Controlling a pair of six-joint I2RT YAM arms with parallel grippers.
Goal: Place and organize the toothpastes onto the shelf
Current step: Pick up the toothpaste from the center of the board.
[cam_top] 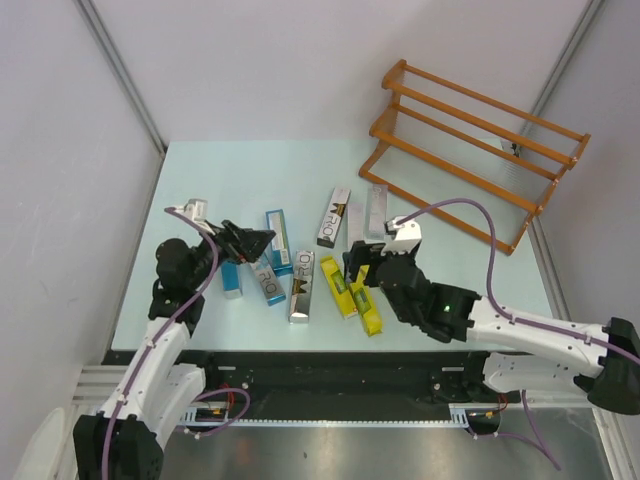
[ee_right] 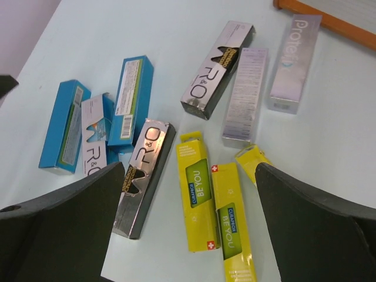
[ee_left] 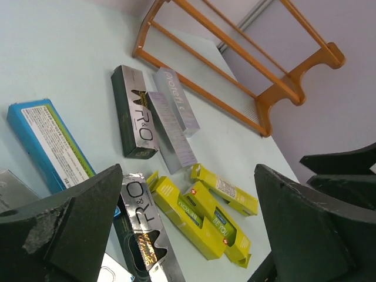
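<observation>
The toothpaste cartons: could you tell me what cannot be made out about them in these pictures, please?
Right wrist view: the third yellow carton is mostly hidden behind the right arm's finger.
Top view: the leftmost blue carton lies partly under the left gripper; small print is too small.
Right wrist view: the shelf is cut off by the top edge.
</observation>
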